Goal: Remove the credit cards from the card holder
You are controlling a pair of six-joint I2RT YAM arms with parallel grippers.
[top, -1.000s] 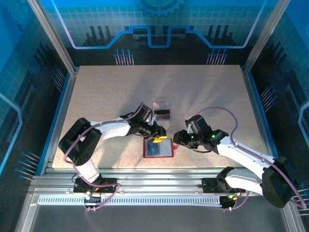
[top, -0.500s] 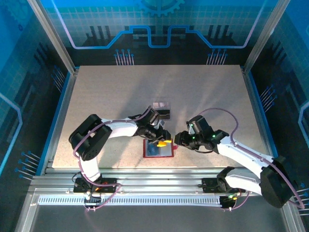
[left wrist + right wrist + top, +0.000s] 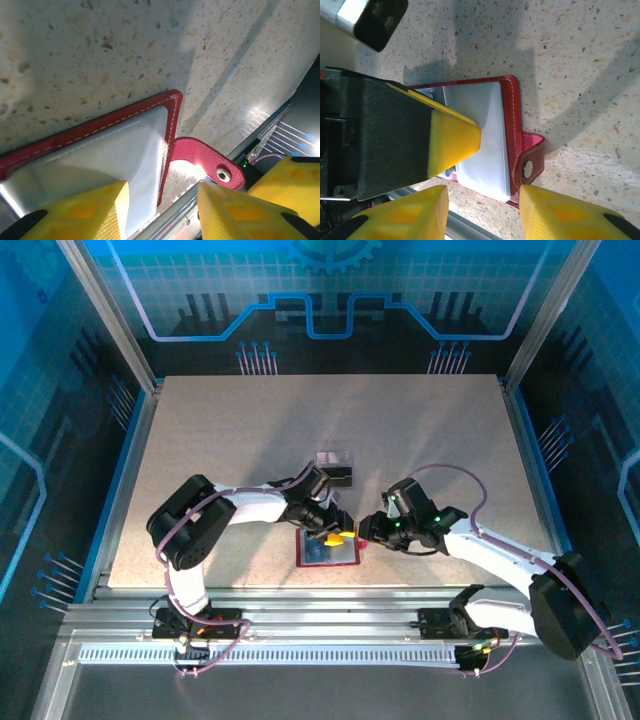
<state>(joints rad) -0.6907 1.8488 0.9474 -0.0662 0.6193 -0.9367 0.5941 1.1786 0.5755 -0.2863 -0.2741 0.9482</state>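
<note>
The card holder [image 3: 322,552] lies open near the table's front edge, dark red with a pale grey pocket [image 3: 485,130] and a side tab [image 3: 210,159]. My left gripper [image 3: 334,537] hovers over it with jaws open. One yellow finger [image 3: 451,141] rests on the pocket, and the other [image 3: 240,212] is short of the tab. My right gripper [image 3: 363,531] stands open just right of the holder, its fingers [image 3: 555,215] straddling the tab corner. The blue edge of a card [image 3: 431,92] peeks out under the left finger. A clear box with a black [image 3: 341,477] part stands on the table behind the holder.
The aluminium frame rail [image 3: 330,602] runs just in front of the holder. Blue enclosure walls [image 3: 90,390] flank the speckled table [image 3: 420,430], which has free room at the back and on both sides.
My left gripper has slid right and nearer over the holder, and its elbow has swung inward. Its jaws have widened slightly. The right gripper has come down slightly.
</note>
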